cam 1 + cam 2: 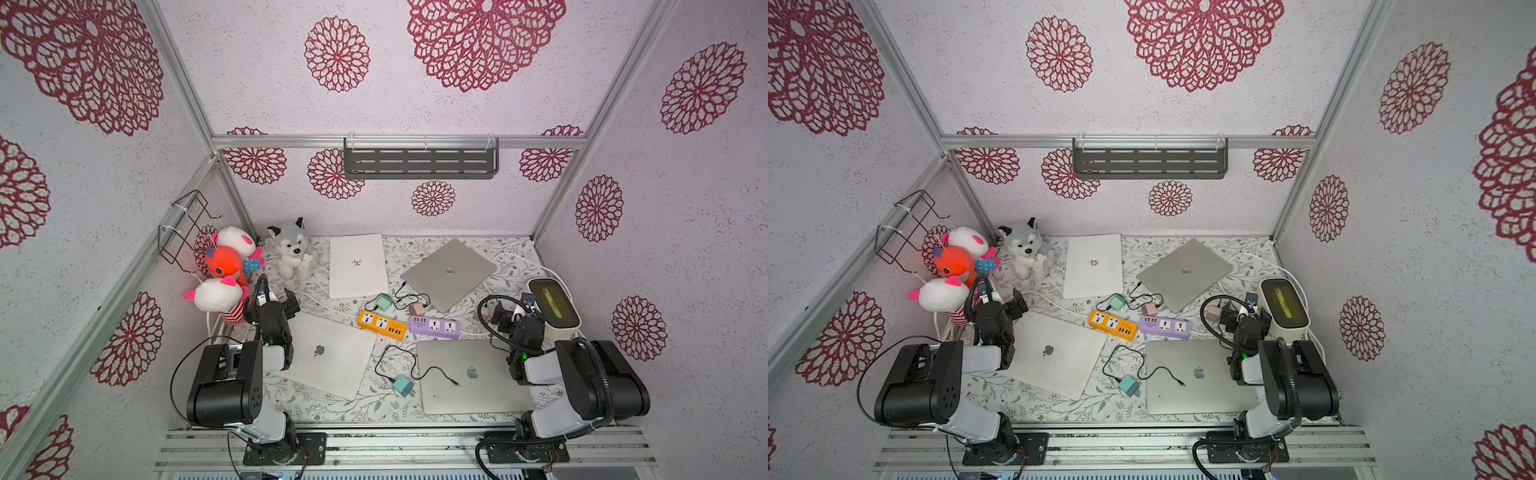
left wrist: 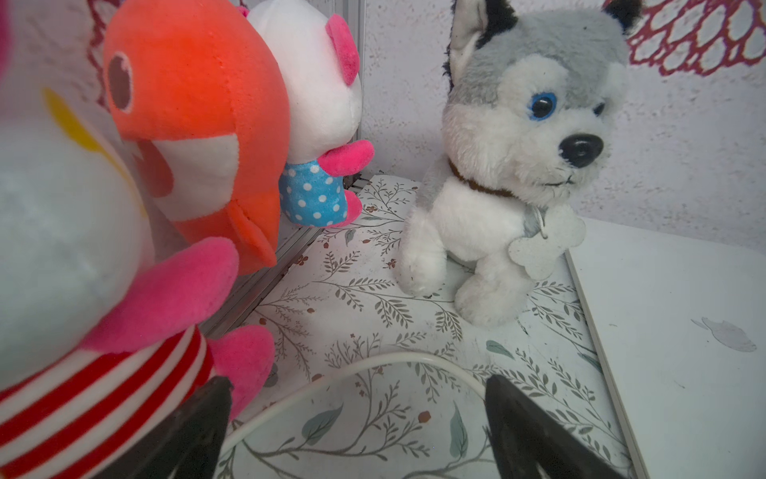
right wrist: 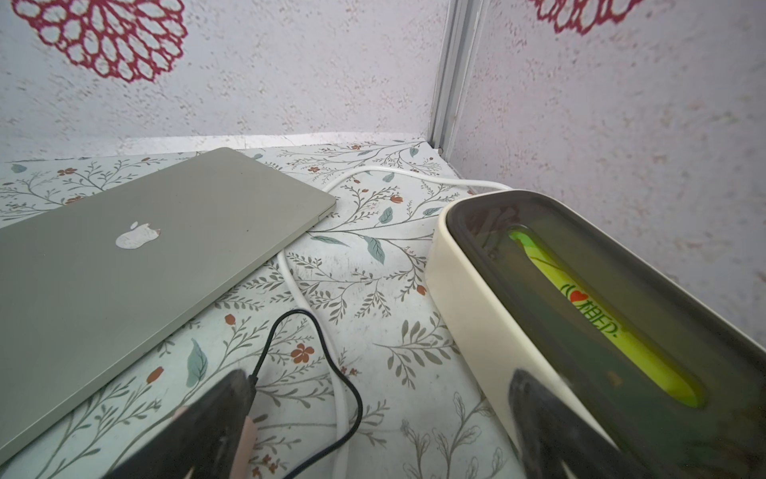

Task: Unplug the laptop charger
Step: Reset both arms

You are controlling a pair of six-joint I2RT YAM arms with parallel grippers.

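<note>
Both hands hover at the outer sides of the worktop (image 1: 374, 409), probably parked clear of the laptops. The left hand (image 1: 277, 298) is spread and empty beside the soft toys (image 1: 216, 293). The right hand (image 1: 508, 312) is also spread and empty, next to the cream box (image 1: 555, 309). The green charger (image 1: 384, 301) lies between them, well apart from each. Its black lead (image 1: 409, 296) seems to reach the grey laptop (image 1: 451, 272), so that is likely the end to pull.

Both top views look steeply down from high at the front onto the whole desk (image 1: 397, 253), sharing nearly all of it. Left wrist view: low, close, facing the husky (image 2: 518, 166). Right wrist view: low, facing the box (image 3: 476, 298).
</note>
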